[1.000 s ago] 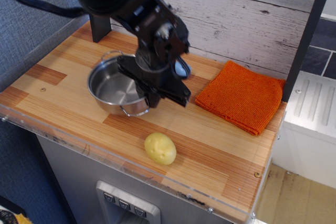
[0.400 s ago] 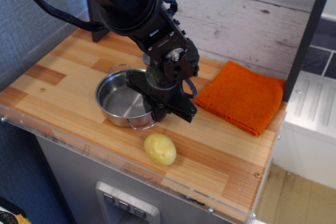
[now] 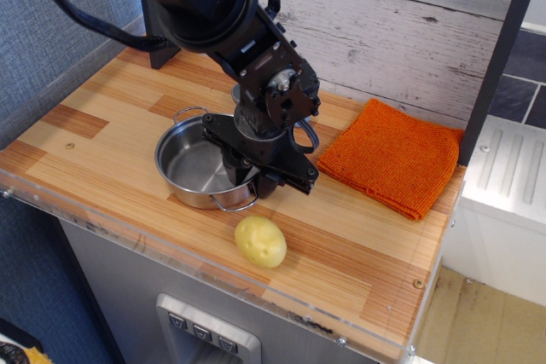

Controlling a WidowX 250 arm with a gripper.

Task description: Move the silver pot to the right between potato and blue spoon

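The silver pot (image 3: 194,162) stands upright on the wooden counter, left of centre. My gripper (image 3: 250,180) is down at its right rim, one finger inside the pot and the other outside, with the jaws apart. The potato (image 3: 260,241) lies near the front edge, just in front and to the right of the pot. The blue spoon is mostly hidden behind my gripper. The dark rounded edge (image 3: 308,136) at the gripper's right side is my own cable.
A folded orange cloth (image 3: 391,156) lies at the back right. A dark post (image 3: 159,40) stands at the back left. The wooden plank wall runs along the back. The counter's front edge has a clear plastic lip (image 3: 171,253).
The pot slid towards the front and a little to the right with my gripper on its rim, then stopped. My gripper's fingers now stand apart over the rim.
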